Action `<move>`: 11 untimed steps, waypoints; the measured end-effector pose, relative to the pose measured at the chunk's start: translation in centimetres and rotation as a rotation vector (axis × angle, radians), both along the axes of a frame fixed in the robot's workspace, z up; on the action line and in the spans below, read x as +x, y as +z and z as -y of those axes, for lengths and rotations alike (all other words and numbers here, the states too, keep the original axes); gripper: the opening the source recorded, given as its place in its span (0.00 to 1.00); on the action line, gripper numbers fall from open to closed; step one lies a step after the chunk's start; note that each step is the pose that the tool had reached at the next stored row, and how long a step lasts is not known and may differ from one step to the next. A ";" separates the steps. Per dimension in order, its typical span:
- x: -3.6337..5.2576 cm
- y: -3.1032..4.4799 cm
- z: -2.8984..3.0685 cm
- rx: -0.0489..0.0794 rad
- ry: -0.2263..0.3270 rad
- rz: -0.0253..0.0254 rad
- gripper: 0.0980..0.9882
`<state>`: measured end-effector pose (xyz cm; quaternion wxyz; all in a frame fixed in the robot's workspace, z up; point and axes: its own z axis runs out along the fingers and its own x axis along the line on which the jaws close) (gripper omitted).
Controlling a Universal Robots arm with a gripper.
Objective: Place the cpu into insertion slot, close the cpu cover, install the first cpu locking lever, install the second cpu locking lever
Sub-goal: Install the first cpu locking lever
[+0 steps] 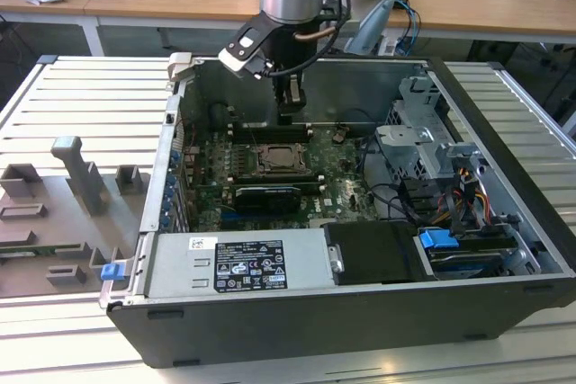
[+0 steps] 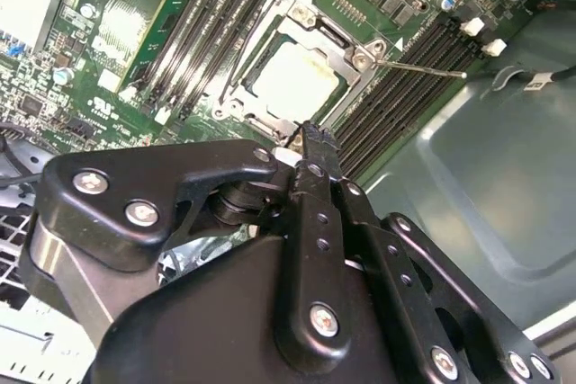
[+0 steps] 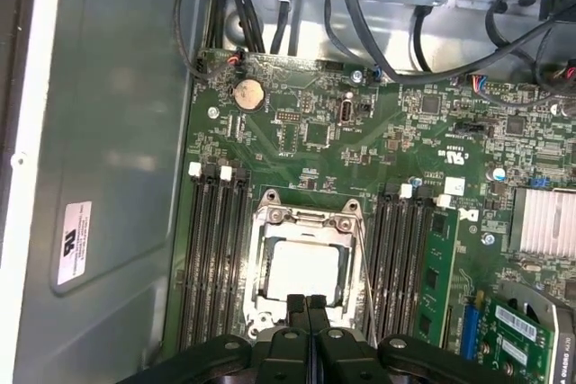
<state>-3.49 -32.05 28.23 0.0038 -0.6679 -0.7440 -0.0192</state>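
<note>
Counting it up: I'm seeing one open dark grey metal computer case (image 1: 270, 334) sitting on one ribbed silver tabletop (image 1: 81, 96), and it's holding one green circuit board (image 3: 360, 146). That board is carrying one black-framed square insertion slot (image 3: 256, 317), one pale silver square cpu chip (image 3: 304, 269), one silver metal cpu cover frame (image 3: 308, 218), one round silver coin battery (image 3: 247, 92) and two banks of long black memory slots (image 3: 214, 258). One black tool (image 3: 307, 299) is hanging in there too.

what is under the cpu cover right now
Through the cpu cover's window, the cpu's pale top shows. Its edges lie hidden under the frame, whatever is beneath the cpu is covered, and the shut hand blocks one edge.
</note>
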 end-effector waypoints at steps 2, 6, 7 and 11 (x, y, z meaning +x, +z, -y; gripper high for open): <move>-0.01 0.00 0.00 -0.001 0.011 0.0002 0.01; -0.01 0.01 0.00 -0.001 0.095 0.0000 0.01; -0.01 0.01 0.00 -0.002 0.127 0.0001 0.01; -0.01 0.01 0.00 -0.002 0.215 0.0001 0.01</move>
